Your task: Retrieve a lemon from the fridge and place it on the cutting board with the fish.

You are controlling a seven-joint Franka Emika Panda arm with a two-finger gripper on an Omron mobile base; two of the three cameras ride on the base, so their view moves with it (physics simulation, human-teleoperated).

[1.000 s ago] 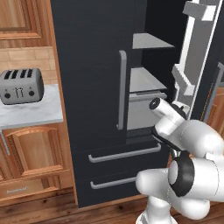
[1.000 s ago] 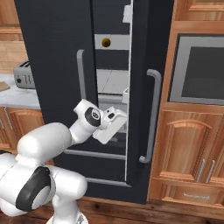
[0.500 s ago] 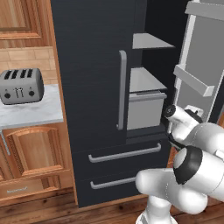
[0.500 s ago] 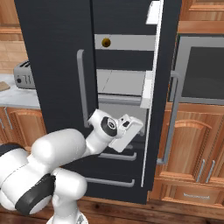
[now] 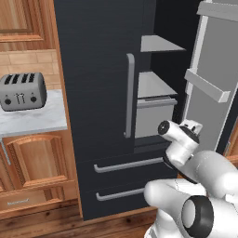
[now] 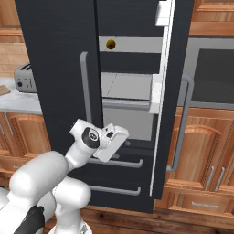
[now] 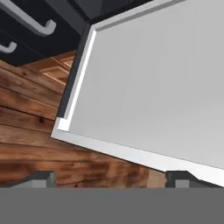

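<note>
Left base view: fridge (image 5: pixel 102 93) has its right door (image 5: pixel 211 79) swung out, shelves (image 5: pixel 155 83) and a grey drawer (image 5: pixel 155 116) exposed. Gripper (image 5: pixel 191 126) sits low, level with the drawer front and just beside the door's inner face. Toaster (image 5: pixel 21 90) is on the counter (image 5: pixel 32 122), well left. Risk as I see it: reaching up for the top shelf from here could clip the door bin (image 5: pixel 207 86) or the shelf edges, since the wrist is tucked into the gap between door and cabinet.

Right base view: lemon (image 6: pixel 110 44) is on the top shelf, near the left side of the opening, well above the gripper (image 6: pixel 119 132). It's round, so no real long axis or heading; any approach angle works, but it may roll if a finger nudges it off-centre, and could drop off the shelf front. The door (image 6: pixel 162 91) is only partly open from this side, which narrows the entry lane.

Hand view: fingertips (image 7: pixel 39 178) stand wide apart with nothing between them, so the gripper is open and empty. The camera looks down at the door's white inner panel (image 7: pixel 157 83), the wood floor (image 7: pixel 39 135) and the drawer handles (image 7: pixel 30 22). It's aimed away from the lemon, so a big reorientation is needed; a wide swing near the door is the likely collision cause.
</note>
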